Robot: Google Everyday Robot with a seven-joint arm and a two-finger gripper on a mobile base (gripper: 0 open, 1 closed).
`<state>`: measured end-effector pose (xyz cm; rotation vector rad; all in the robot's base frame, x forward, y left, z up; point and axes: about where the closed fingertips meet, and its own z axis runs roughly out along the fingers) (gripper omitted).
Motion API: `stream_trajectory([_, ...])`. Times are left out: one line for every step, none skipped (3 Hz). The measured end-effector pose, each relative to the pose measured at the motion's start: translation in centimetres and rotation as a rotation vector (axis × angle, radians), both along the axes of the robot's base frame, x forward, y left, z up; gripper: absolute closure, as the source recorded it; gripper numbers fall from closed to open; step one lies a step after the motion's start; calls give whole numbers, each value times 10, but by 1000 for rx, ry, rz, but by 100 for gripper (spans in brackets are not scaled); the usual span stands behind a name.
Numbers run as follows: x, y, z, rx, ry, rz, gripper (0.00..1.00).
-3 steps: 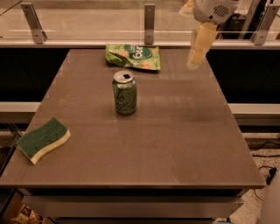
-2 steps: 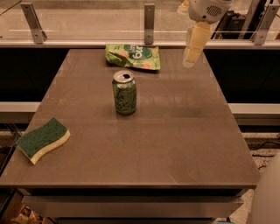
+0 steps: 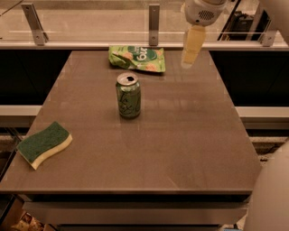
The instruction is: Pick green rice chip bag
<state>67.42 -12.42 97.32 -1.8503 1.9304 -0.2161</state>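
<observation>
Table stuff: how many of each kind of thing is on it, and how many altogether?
Flat crinkly light-green rice chip bag: 1
Upright green metal soda can: 1
Green-and-yellow foam sponge: 1
Total on the brown table: 3
The robot's gripper hangs over the table's far end, right of the bag.

The robot's tool (image 3: 188, 58) hung pointing downward from a rounded white wrist (image 3: 202, 11) at the top of the view, above the far right part of the desk (image 3: 180, 135), while a pale part of the robot's body (image 3: 271, 194) filled the lower right corner.
</observation>
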Motion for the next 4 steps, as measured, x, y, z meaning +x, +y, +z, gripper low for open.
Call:
stream_trajectory([15,2,-13,-27,2,-22,0])
stream_trajectory([34,14,-44,-65,46,-20,0])
stream_trajectory([37,15,-47,-64,48,-17,0])
stream_trajectory([50,21,-59,-45,59,-5,0])
